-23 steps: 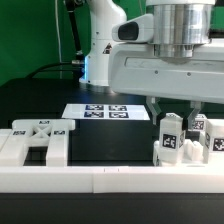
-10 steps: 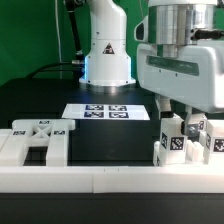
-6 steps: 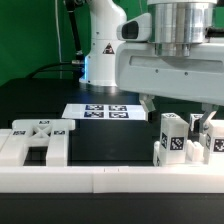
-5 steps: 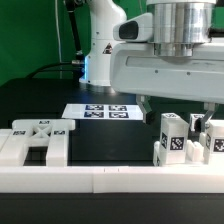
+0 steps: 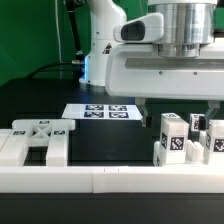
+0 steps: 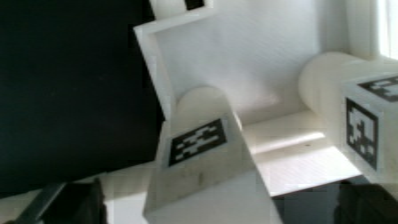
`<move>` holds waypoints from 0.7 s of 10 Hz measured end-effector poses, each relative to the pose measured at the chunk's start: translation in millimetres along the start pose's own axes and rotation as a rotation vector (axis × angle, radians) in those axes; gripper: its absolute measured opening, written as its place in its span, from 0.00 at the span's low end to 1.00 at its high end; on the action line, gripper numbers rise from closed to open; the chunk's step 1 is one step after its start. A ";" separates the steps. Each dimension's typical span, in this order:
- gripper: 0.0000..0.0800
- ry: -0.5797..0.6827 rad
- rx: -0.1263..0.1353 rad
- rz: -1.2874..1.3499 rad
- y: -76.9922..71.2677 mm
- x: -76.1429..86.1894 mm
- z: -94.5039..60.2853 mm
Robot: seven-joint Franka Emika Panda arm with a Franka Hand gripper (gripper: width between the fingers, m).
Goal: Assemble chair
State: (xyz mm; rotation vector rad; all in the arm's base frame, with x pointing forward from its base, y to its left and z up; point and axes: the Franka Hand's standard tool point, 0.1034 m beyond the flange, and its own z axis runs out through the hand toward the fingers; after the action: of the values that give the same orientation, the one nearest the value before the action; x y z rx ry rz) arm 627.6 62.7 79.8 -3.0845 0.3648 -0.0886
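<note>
Several chair parts (image 5: 172,140) stand bunched by the border wall (image 5: 100,180), handy, I reckon, for straddling; my gripper (image 5: 180,103) hangs wide open, empty.

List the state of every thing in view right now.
Gripper, open, holding nothing.
Upright chair parts, standing grouped beside the border wall, ungripped.
Flat chair part, lying on the table against that wall, untouched.
Marker board, lying flat.
</note>
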 end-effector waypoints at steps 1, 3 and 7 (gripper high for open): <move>0.81 0.000 -0.001 -0.097 0.8 0.3 0.0; 0.81 0.000 -0.004 -0.203 2.4 0.2 0.4; 0.66 0.003 -0.012 -0.302 4.4 0.2 1.3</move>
State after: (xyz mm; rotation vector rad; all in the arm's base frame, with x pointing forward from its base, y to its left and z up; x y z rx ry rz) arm 626.9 58.4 78.4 -3.1253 -0.1033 -0.0986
